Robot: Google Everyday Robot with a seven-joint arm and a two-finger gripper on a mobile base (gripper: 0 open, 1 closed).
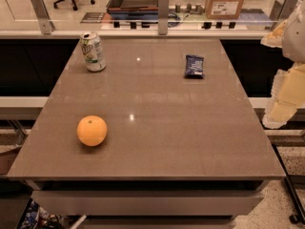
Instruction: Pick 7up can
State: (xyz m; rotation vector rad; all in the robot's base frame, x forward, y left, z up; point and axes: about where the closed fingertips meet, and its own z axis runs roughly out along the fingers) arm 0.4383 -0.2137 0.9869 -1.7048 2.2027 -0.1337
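Observation:
The 7up can (93, 51) stands upright at the far left corner of the grey-brown table (157, 128). It is white-silver with green markings and a silver top. My gripper (285, 99) shows as pale cream parts at the right edge of the view, beyond the table's right side and far from the can. Nothing shows in its hold.
An orange (92, 130) lies on the near left of the table. A dark blue snack packet (194, 66) lies at the far right. A glass railing with metal posts (163, 13) runs behind the table's far edge.

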